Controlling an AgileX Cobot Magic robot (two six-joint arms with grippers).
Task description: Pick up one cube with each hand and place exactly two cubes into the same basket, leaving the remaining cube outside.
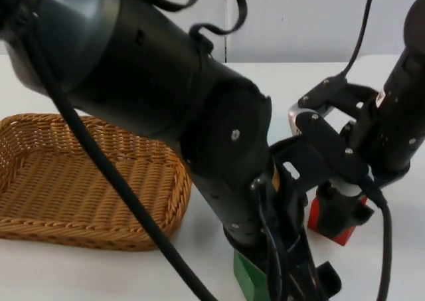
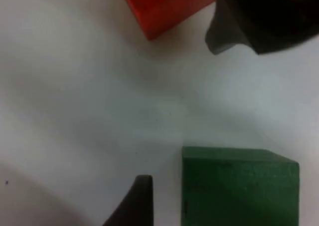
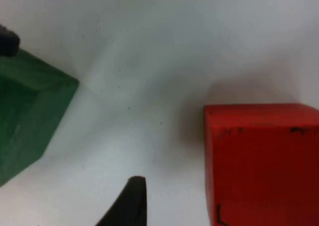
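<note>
No readable text, labels or numbers anywhere.

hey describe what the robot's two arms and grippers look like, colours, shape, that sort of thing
Both arms are glossy black with rounded, cylindrical housings joined by small silver screws. The left arm is bulky and barrel-shaped; the right arm is slimmer. Each gripper has black, tapered fingertips, as on the right gripper, beside the green cube and red cube.

You have two solid cubes on the white table: one red cube [image 1: 335,220] and one green cube [image 1: 250,275]. You also have one shallow woven wicker basket [image 1: 80,181].
</note>
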